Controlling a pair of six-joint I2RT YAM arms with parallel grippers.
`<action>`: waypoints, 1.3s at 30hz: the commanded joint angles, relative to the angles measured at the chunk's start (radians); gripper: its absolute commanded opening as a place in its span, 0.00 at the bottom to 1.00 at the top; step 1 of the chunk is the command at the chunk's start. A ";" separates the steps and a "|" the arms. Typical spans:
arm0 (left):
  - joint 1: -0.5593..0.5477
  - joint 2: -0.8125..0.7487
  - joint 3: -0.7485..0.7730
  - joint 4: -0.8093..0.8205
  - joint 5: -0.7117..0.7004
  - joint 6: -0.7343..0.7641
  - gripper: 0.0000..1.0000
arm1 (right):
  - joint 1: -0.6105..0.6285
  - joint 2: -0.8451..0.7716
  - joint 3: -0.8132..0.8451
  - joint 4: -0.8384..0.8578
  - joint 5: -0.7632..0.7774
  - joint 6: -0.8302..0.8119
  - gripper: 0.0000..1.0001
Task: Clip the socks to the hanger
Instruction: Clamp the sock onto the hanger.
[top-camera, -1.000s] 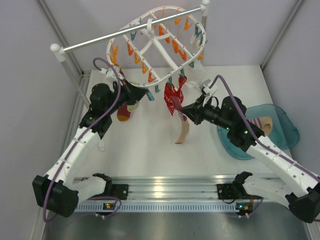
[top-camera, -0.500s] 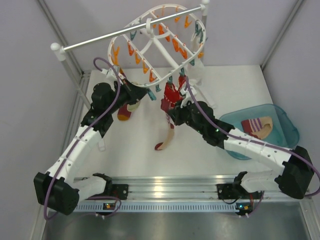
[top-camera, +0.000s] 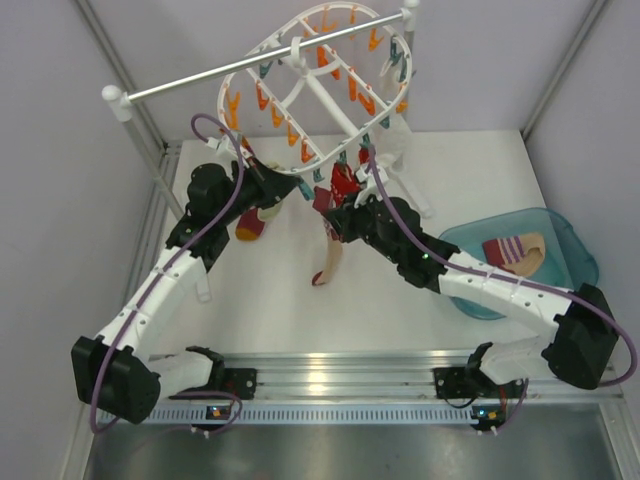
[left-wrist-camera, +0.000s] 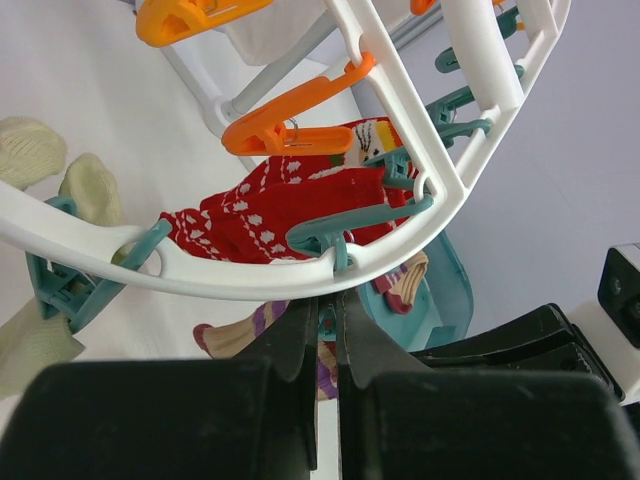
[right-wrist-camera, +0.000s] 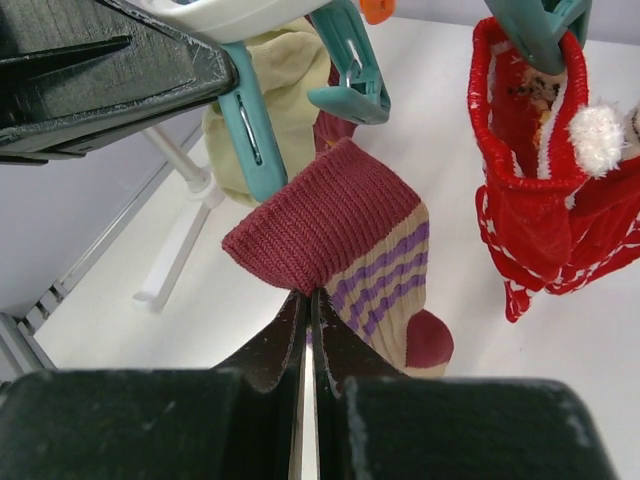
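Observation:
The white oval hanger (top-camera: 322, 92) with orange and teal clips hangs from the rail, its near rim low over the table (left-wrist-camera: 230, 275). My left gripper (top-camera: 298, 186) is shut on a teal clip (left-wrist-camera: 345, 225) under that rim. My right gripper (top-camera: 334, 222) is shut on the maroon cuff of a cream-beige sock (right-wrist-camera: 340, 240) with purple stripes and a red toe. The sock dangles (top-camera: 328, 262) just below the teal clip (right-wrist-camera: 245, 130). A matching striped sock (top-camera: 515, 250) lies in the blue basin. A pale cream sock (top-camera: 262, 214) hangs at the left.
A red patterned sock (top-camera: 345, 186) hangs from a clip beside my right gripper and shows in the right wrist view (right-wrist-camera: 530, 160). The metal rail (top-camera: 250, 65) stands on white posts at the back. The blue basin (top-camera: 575, 245) sits at the right.
My right arm has swung left and down with the sock, from mid-table to just under the hanger's near rim by my left gripper. The left arm has held its place.

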 joint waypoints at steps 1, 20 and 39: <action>0.000 0.007 0.047 0.057 0.027 -0.026 0.00 | 0.023 0.010 0.062 0.090 -0.008 0.018 0.00; 0.006 -0.007 0.049 0.039 0.017 -0.020 0.00 | 0.014 -0.025 0.007 0.052 0.013 0.027 0.00; 0.033 0.001 0.050 0.048 0.037 -0.078 0.00 | -0.011 0.001 -0.010 0.044 0.007 0.043 0.00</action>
